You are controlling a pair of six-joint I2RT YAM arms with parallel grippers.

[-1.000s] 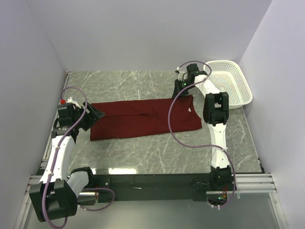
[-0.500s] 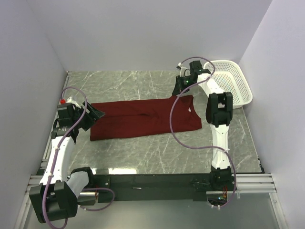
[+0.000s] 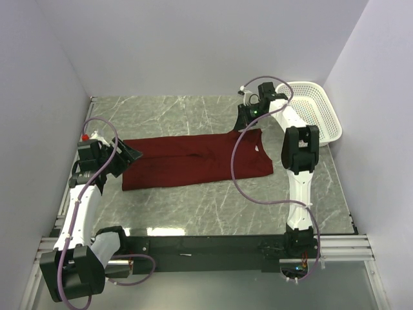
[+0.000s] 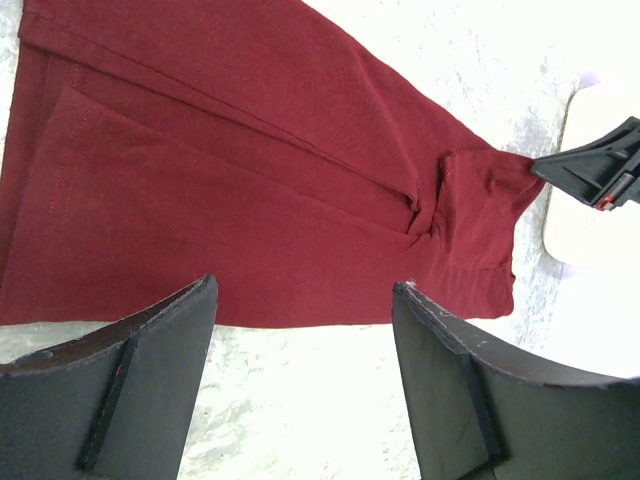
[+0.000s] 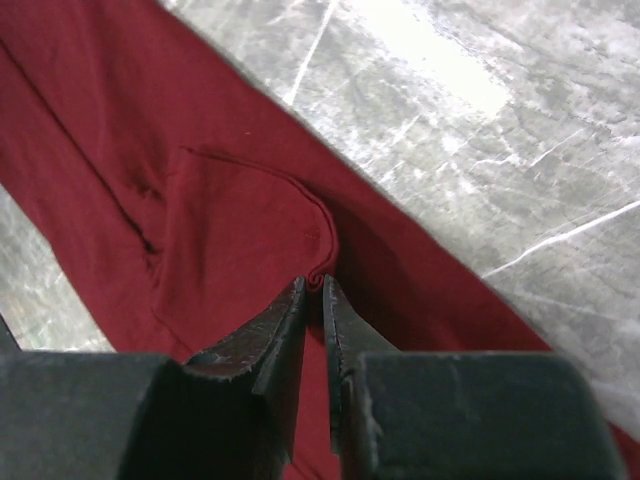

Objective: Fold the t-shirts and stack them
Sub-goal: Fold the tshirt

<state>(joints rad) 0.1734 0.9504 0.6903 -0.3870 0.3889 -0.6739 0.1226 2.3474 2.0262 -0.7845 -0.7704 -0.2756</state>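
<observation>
The dark red t-shirt (image 3: pixel 193 161) lies flat on the marble table as a long folded strip running left to right, its white neck label (image 3: pixel 257 150) near the right end. My right gripper (image 3: pixel 245 121) is at the strip's far right corner. In the right wrist view its jaws (image 5: pixel 315 283) stand almost together, pinching a small ridge of the t-shirt (image 5: pixel 220 210) beside a folded sleeve. My left gripper (image 3: pixel 129 155) hovers at the strip's left end, open. In the left wrist view its fingertips (image 4: pixel 305 295) reach just over the t-shirt's (image 4: pixel 220 190) edge.
A white perforated basket (image 3: pixel 322 123) stands at the back right corner, close behind the right arm. Grey walls close in the table on the left, back and right. A purple cable loops from the right arm over the shirt's right end (image 3: pixel 233 161).
The right arm's upper links have swung a little to the right while its gripper stays at the shirt's far right corner. The left arm and the shirt have not moved.
</observation>
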